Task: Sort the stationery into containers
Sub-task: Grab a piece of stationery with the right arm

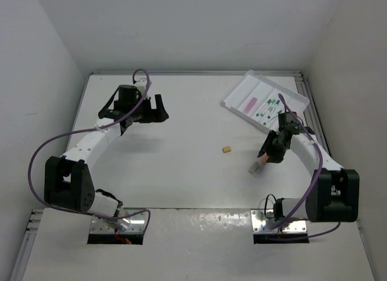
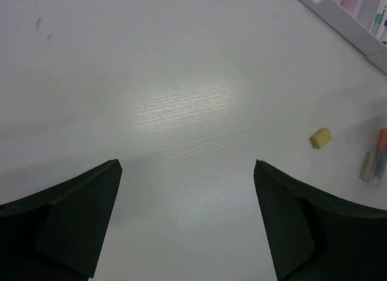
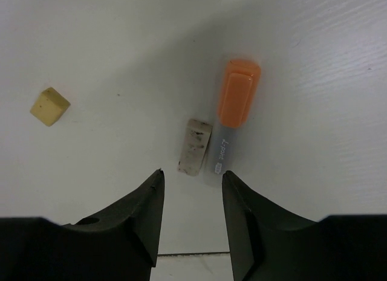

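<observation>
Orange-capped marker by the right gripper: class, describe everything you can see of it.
The orange-capped marker has a glossy, rounded orange plastic cap and a clear greyish barrel with small print. It lies flat on the white table, cap pointing away from the right gripper, whose slightly parted fingers hover by the barrel end without gripping it. A pale eraser block lies alongside the barrel, seemingly touching.

Left end effector [image 2: 187, 166] hovers with fingers spread wide. Right end effector [image 3: 192, 175] tilts down low, fingers only narrowly apart.
</observation>
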Controlling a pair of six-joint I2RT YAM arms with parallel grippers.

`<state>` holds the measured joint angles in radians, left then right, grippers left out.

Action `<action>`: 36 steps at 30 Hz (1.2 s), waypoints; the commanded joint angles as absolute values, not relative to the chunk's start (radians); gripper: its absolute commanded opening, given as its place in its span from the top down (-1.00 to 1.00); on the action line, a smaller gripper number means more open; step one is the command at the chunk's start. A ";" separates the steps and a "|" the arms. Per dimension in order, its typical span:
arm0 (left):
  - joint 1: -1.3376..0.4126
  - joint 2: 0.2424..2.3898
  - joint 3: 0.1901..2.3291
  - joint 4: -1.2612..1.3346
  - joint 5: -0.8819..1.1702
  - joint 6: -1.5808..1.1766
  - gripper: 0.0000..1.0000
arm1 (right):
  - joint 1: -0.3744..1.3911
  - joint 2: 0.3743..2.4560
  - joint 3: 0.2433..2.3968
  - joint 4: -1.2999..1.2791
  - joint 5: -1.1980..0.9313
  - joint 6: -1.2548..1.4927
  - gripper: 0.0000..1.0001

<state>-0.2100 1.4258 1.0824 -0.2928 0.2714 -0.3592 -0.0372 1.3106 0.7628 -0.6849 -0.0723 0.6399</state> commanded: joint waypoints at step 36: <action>-0.215 1.508 1.134 -0.328 0.215 -0.351 -0.91 | -0.172 1.628 0.825 -0.597 -0.074 0.563 0.84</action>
<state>-0.2100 1.4986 1.0908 -0.3283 0.2157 -0.3450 -0.1627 1.6363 0.8001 -0.5930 -0.0757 0.5865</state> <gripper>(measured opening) 0.960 0.157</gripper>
